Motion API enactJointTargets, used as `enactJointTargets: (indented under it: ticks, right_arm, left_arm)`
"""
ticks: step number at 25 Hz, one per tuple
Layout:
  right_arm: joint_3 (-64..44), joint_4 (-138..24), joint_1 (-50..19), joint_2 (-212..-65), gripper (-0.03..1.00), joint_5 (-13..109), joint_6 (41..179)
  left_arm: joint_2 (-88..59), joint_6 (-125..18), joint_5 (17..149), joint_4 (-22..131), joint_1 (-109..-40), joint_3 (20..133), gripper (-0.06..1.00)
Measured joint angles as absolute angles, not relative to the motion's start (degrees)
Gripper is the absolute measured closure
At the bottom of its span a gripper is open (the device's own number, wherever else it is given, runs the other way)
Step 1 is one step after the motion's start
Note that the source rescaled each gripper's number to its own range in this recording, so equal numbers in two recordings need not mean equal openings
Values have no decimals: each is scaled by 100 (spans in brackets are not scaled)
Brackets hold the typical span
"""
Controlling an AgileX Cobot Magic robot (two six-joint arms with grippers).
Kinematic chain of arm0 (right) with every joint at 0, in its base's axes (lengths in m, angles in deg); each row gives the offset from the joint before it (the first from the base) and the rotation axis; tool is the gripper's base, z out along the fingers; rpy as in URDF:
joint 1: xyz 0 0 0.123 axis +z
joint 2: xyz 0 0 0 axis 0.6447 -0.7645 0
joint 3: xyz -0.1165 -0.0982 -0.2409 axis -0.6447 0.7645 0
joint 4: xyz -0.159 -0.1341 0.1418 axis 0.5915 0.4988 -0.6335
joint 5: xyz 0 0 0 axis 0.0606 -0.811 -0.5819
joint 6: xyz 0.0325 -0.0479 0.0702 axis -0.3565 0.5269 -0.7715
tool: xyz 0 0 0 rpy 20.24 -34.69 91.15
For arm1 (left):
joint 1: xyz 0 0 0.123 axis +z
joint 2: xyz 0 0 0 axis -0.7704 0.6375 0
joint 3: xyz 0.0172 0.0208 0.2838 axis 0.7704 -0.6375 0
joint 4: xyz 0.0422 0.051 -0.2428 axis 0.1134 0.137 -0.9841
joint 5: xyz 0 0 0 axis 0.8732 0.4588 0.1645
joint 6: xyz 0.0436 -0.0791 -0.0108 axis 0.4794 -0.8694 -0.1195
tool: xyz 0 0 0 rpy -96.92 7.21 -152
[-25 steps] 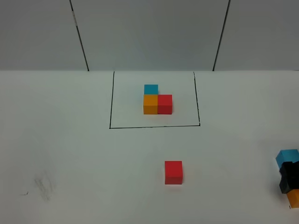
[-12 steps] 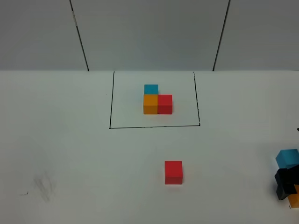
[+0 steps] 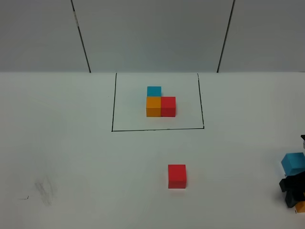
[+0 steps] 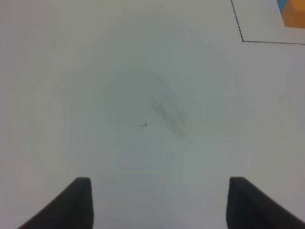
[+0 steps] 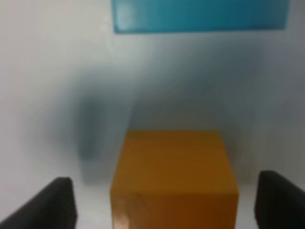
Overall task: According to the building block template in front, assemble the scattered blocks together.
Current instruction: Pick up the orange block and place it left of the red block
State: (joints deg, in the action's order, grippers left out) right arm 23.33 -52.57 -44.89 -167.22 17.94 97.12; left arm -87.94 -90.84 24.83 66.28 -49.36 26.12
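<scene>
The building block template (image 3: 160, 102), a light blue, orange and red L of cubes, sits inside a black outline (image 3: 157, 129) at the back centre. A loose red cube (image 3: 177, 176) lies in front of it. A loose light blue cube (image 3: 293, 162) lies at the far right edge. My right gripper (image 3: 291, 189) is just in front of it, over the loose orange cube (image 3: 301, 207), which it mostly hides. In the right wrist view the orange cube (image 5: 174, 176) sits between the wide-open fingers (image 5: 52, 205), untouched. My left gripper (image 4: 159, 205) is open over bare table.
The white table (image 3: 71, 157) carries a faint grey smudge (image 3: 45, 191), which also shows in the left wrist view (image 4: 167, 112). A corner of the template outline (image 4: 243, 40) and its orange cube (image 4: 294, 14) show in the left wrist view.
My right gripper has moved toward the table's front edge, off the light blue cube and onto the orange one. The cubes have not moved.
</scene>
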Motion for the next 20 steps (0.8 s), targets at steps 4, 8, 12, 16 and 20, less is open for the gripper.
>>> enactJointTargets:
  ticks: [4,8,12,16,20]
  right_arm:
    - [2333,-5252,-4489,-16722,76,1794,9710]
    - [2333,-5252,-4489,-16722,76,1789,9710]
    - [2333,-5248,-4489,-16652,76,1683,9710]
    - [2333,-5260,-4489,-15932,76,1211,9710]
    - [2333,-5351,-4413,-14889,76,571,9883]
  left_arm:
    - [-8794,-9084,2483,6628,-4936,2612,62]
    - [-8794,-9084,2483,6628,-4936,2612,62]
    - [-8794,-9084,2483,6628,-4936,2612,62]
    - [-8794,-9084,2483,6628,-4936,2612,62]
    - [-8794,-9084,2483,6628,-4936,2612,62]
